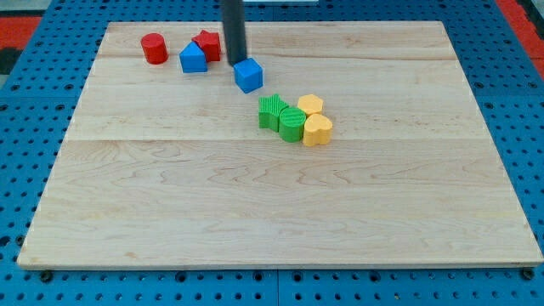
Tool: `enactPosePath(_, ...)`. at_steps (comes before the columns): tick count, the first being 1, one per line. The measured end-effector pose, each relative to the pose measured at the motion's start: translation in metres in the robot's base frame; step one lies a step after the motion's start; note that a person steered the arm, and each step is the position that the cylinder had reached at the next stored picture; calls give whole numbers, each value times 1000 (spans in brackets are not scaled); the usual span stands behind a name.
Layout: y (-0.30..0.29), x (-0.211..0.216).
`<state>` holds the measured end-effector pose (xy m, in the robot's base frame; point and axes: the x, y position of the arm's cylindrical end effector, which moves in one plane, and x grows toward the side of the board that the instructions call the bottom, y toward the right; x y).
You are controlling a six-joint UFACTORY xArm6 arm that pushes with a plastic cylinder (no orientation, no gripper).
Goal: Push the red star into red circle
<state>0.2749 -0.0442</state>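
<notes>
Red is our concern: the red star (208,42) sits near the view's top left, half hidden behind a blue block (194,59) touching its front, with the red circle (154,48) close by on its left, apart. My tip (235,61), a bare rod holding nothing, stands right of the star, touching a blue cube (248,75). We judge that side suits a leftward shove. Green (282,117) and yellow (314,119) blocks cluster mid-board.
</notes>
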Motion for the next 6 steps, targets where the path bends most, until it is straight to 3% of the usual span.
enactPosePath(1,4,-33)
enactPosePath(2,-97,-26)
enactPosePath(4,-90,-28)
enactPosePath(6,-91,-83)
